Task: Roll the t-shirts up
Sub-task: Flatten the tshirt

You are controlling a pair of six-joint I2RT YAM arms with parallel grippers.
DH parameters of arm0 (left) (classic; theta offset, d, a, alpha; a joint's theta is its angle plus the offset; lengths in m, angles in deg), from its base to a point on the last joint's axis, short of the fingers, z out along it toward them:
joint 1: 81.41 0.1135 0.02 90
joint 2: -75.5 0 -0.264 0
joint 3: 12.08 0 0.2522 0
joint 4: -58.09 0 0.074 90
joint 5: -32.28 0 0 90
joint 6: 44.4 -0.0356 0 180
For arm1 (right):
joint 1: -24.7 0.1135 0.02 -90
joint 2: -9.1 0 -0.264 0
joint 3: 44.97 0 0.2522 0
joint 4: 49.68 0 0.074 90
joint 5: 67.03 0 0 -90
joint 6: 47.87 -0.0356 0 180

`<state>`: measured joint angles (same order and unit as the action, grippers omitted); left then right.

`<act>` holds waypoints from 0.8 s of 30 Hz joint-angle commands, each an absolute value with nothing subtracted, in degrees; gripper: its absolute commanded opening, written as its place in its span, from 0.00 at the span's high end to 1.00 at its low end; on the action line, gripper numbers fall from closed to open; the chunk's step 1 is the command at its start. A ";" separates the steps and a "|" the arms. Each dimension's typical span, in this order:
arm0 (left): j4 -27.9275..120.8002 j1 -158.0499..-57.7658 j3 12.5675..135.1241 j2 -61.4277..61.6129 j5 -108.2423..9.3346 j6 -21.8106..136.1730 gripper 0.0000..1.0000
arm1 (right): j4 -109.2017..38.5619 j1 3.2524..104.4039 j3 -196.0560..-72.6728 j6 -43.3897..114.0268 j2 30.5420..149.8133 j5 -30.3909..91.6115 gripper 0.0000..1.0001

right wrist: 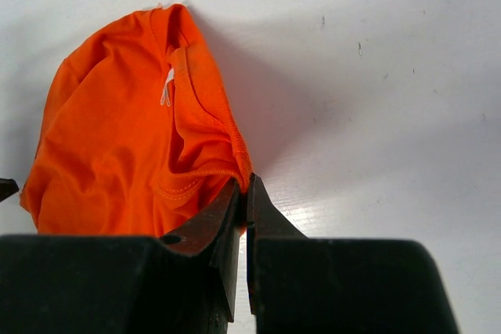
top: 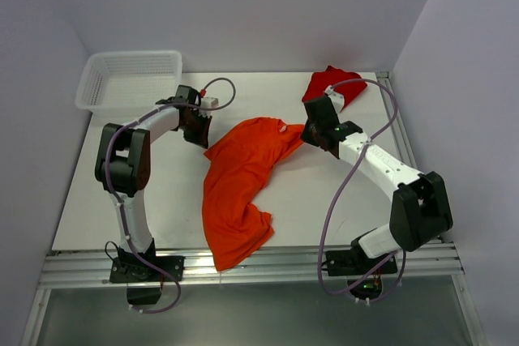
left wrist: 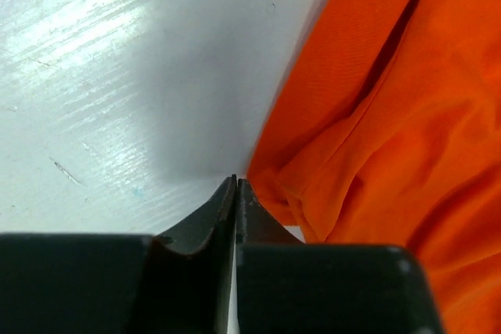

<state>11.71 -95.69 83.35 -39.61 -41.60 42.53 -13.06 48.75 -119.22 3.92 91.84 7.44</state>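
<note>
We see the orange t-shirt (top: pixel 239 192) crumpled right of the basket (top: pixel 122 106), the red t-shirt (top: pixel 328 83) farther right. The right gripper (right wrist: pixel 243 181) is clamped on the orange t-shirt's collar. The left gripper (left wrist: pixel 236 181) is closed at its edge; cannot tell if cloth is caught.

Bright, even light; soft shadow beside orange t-shirt (right wrist: pixel 117 146); table (left wrist: pixel 70 37) glare; foreground seemingly defocused.

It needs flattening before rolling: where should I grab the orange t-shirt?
Probably pinch the bright orange cloth t-shirt at its upper left edge, coming low from the left: that thick folded edge lies exposed on the white table, unlike the bunched middle.
</note>
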 commanded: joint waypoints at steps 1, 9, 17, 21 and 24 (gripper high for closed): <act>8.74 -96.00 85.44 -36.30 -42.07 40.68 0.89 | -12.54 48.17 -121.66 4.96 88.99 5.74 0.99; 10.84 -96.52 81.13 -37.00 -41.54 40.06 0.56 | -12.80 48.17 -121.13 4.96 88.99 6.18 0.99; 11.99 -98.37 80.87 -39.46 -42.24 40.33 0.62 | -12.97 48.17 -120.87 4.96 89.08 6.36 0.99; 12.95 -99.69 79.99 -40.52 -44.61 40.33 0.77 | -13.15 48.08 -120.43 5.04 89.08 6.27 0.99; 13.66 -100.13 79.37 -41.22 -46.02 40.50 0.94 | -13.15 48.08 -120.17 5.22 89.08 6.27 0.99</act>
<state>13.20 -99.12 81.16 -39.13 -44.11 40.63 -12.56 48.67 -119.22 4.18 91.33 7.40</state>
